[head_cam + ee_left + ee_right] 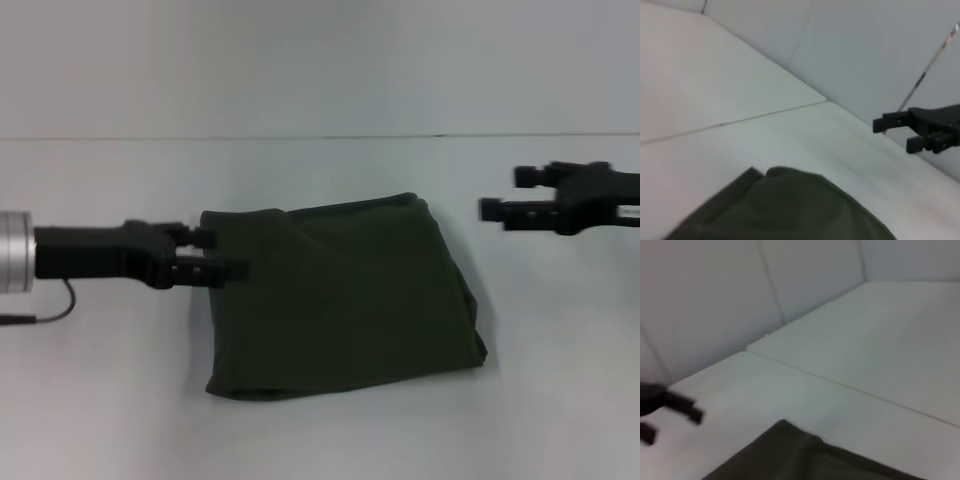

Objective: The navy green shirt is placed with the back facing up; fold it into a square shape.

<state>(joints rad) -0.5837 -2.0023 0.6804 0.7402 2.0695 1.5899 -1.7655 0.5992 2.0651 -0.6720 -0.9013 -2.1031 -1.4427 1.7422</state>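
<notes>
Navy green shirt [340, 300], soft and limp, lies folded mid-tabletop [100, 400]; grip layered edges; left gripper [215, 255] and right gripper [492, 195] both parted, empty.

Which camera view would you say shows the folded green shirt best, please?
The head view: the whole shirt lies there as a rough square. Each wrist view catches only one corner of it.

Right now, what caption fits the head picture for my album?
Folded shirt on the table, left gripper at its edge, right gripper apart and open.
</notes>
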